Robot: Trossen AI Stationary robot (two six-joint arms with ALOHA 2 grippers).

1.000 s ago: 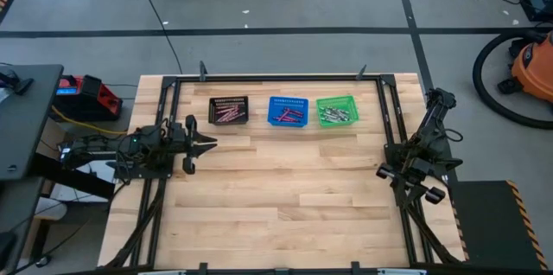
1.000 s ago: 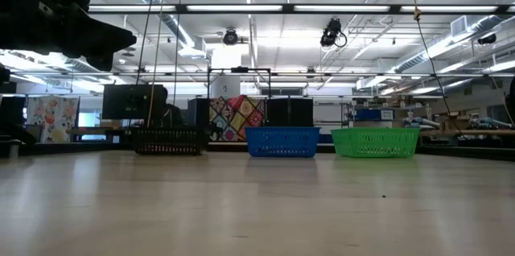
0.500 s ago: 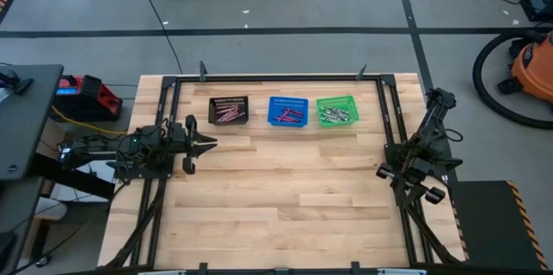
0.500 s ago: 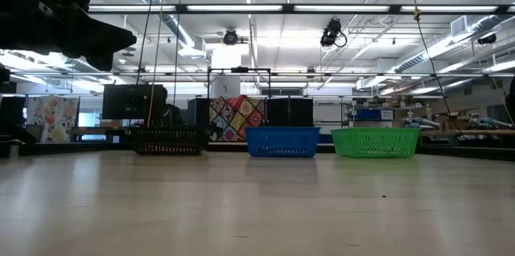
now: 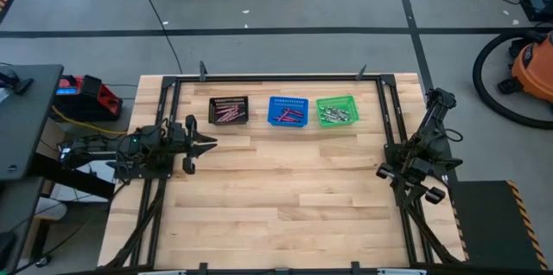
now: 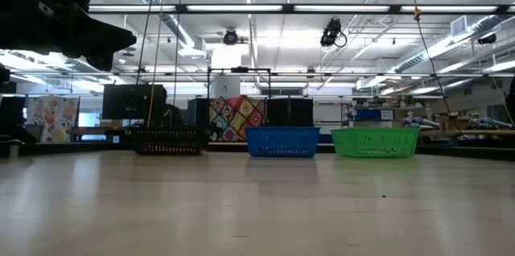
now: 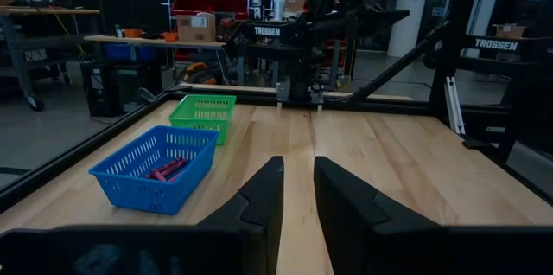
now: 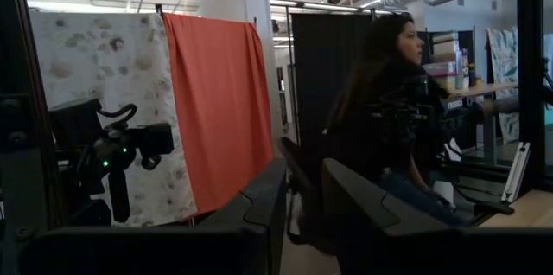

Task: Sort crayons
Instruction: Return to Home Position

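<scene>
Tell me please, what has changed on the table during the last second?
Nothing visibly changed. The left gripper and the right gripper hang empty at the table's sides, and the crayons lie in the black, blue and green baskets.

Baskets: three in my row, black (image 5: 229, 110), blue (image 5: 288, 111), green (image 5: 337, 110)
Crayons (image 5: 228, 113): too many to count
My arms: two
My grippers: two, left (image 5: 209, 144), right (image 5: 381, 171)

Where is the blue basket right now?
In the high view, the blue basket sits mid-row near the table's far edge, between the black basket and the green basket.
</scene>
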